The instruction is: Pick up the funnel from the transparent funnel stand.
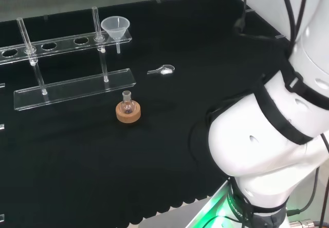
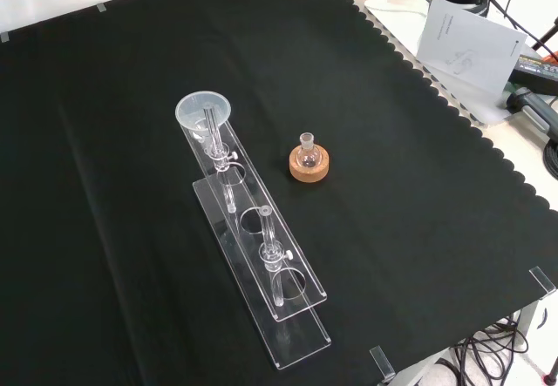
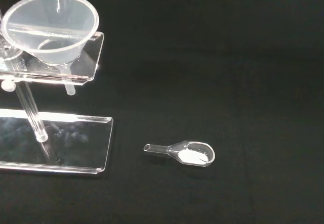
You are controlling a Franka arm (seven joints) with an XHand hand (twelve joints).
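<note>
A clear funnel (image 1: pixel 114 27) sits in the end hole of the transparent funnel stand (image 1: pixel 72 86), at the stand's right end in the head view. Its stem hangs down through the upper rail, above the base plate. In the front view the funnel (image 2: pixel 203 110) is at the far end of the stand (image 2: pixel 261 255), which runs toward the camera. The wrist view looks down on the funnel (image 3: pixel 50 27) from close by, with the stand's base plate (image 3: pixel 55 143) beneath it. Nothing touches the funnel.
A small round flask (image 2: pixel 309 159) on a cork ring (image 1: pixel 127 109) stands just in front of the stand. A glass scoop with white powder (image 1: pixel 163 70) lies right of the funnel (image 3: pixel 190 154). The arm's white links (image 1: pixel 267 135) fill the head view's right. Papers (image 2: pixel 471 42) lie beyond the cloth.
</note>
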